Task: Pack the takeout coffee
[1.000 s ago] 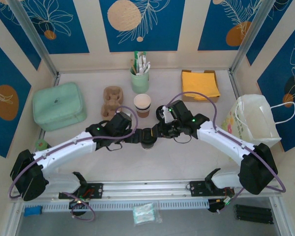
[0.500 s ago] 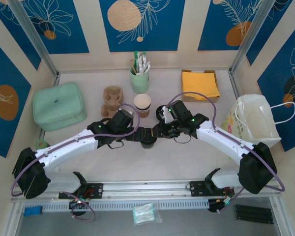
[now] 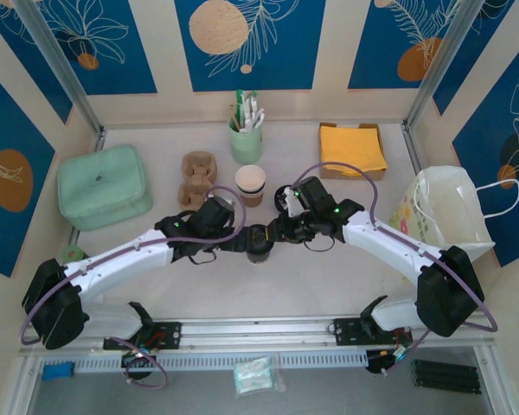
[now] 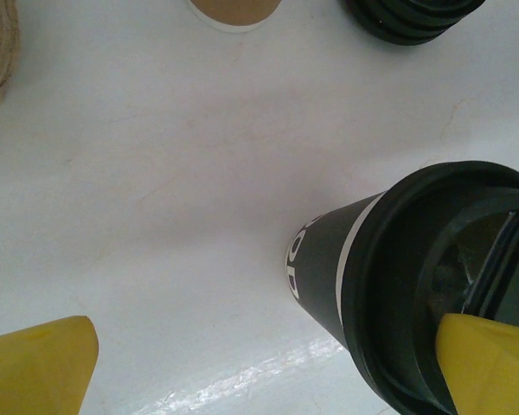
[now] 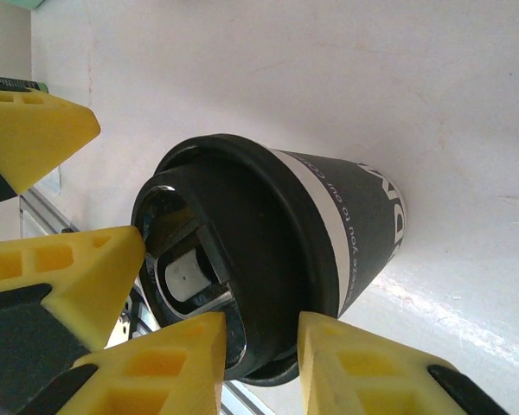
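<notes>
Right gripper (image 5: 261, 339) is clamped on just the rim of the dark paper cup with black plastic lid (image 5: 342, 216), left gripper (image 4: 264, 363) hangs wide open. Lift it like that and the lid could pop off.

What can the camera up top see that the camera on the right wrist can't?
Top camera: the green lunch box, the white bag, the yellow napkins and a lidless paper cup. Right wrist camera: up close, the white lettering on the takeout coffee, and the right end effector closed on the rim of its black lid. Both: that cup standing on the white table, with the open left end effector at its lid.
</notes>
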